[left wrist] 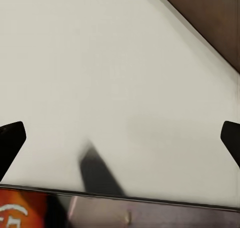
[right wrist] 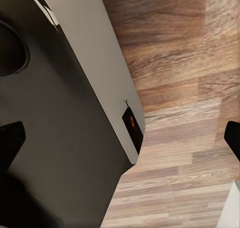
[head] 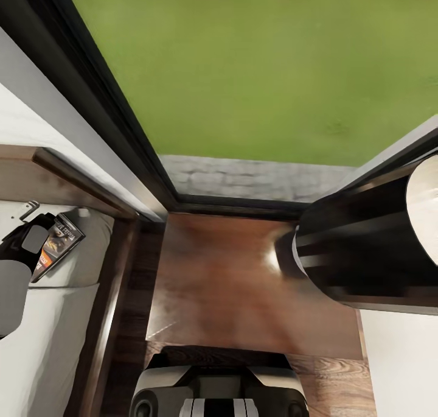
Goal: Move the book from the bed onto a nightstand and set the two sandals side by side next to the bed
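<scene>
The book, with a dark cover and an orange band, lies on the bed's pale mattress near the headboard. My left gripper hovers right beside it. In the left wrist view the gripper is open, its black fingertips wide apart over bare mattress, and the book's orange band is at the frame's edge. The nightstand, dark brown with a glossy top, stands just right of the bed frame. My right gripper is open over the wood floor. The sandals are out of view.
A black-framed window with green grass behind it rises beyond the nightstand. A black lamp stands at the nightstand's right edge. My base stands against the nightstand's near side. My grey and black body is in the right wrist view.
</scene>
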Motion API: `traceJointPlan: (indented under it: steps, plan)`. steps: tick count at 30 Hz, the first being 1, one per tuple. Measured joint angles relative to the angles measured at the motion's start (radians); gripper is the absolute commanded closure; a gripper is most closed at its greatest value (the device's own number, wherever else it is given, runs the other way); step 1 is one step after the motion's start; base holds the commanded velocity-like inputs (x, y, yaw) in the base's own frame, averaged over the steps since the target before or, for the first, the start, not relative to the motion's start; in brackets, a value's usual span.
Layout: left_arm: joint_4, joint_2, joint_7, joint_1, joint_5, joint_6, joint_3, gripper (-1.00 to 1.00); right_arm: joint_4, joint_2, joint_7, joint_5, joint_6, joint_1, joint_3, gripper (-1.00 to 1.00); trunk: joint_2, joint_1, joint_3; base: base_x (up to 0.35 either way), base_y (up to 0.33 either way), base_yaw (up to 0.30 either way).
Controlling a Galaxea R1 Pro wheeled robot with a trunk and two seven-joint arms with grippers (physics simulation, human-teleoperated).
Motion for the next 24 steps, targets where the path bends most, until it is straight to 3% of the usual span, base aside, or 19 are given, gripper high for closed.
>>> traceJointPlan:
  steps: [15, 24]
  plan:
    - [-0.001, 0.0, 0.0, 0.0, 0.0, 0.0, 0.0, -1.0, 0.0, 0.0, 0.0, 0.0, 0.0, 0.0, 0.0, -1.0, 0.0, 0.0, 0.0, 0.0, -0.001, 0.0]
    - [0.0, 0.0, 0.001, 0.0, -0.001, 0.0, 0.0, -1.0, 0.0, 0.0, 0.0, 0.0, 0.0, 0.0, 0.0, -1.0, 0.0, 0.0, 0.0, 0.0, -0.106, 0.0]
